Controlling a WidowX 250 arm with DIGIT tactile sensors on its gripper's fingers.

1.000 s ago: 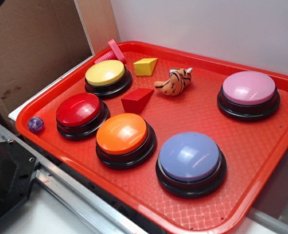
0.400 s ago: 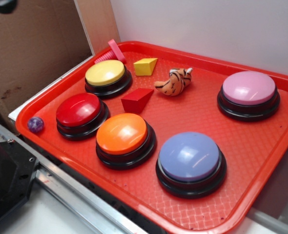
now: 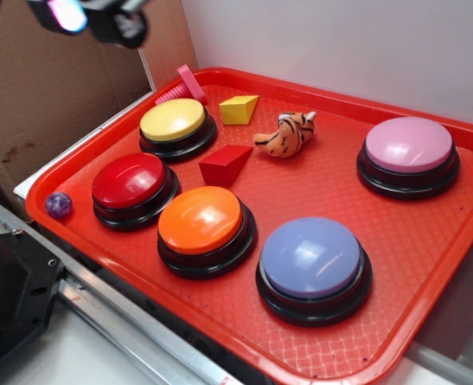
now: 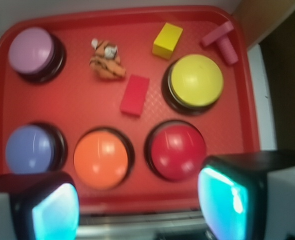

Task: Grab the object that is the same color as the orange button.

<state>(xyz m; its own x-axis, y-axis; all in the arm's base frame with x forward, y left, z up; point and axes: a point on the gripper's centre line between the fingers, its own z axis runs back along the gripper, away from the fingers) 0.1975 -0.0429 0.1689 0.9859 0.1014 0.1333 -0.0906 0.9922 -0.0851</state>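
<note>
Since a moment earlier the gripper [image 3: 92, 18] had swung into sight at the top left corner, high above the cardboard and clear of the red tray [image 3: 429, 265]. From the wrist view its fingers [image 4: 52, 210] stood spread wide apart, holding nothing.

Well away from it, past the red button [image 4: 176, 151] and the orange button [image 4: 101, 159], the small plush tiger [image 4: 106, 60] lay on the tray's far half. It was curled, its long axis running diagonally, head end with the whitish patches [image 3: 307, 119] pointing toward the back wall. It sat between the yellow wedge block [image 3: 238, 108] and the pink button [image 3: 409, 146], just beyond the red wedge block [image 3: 224, 164], touching none of them.
</note>
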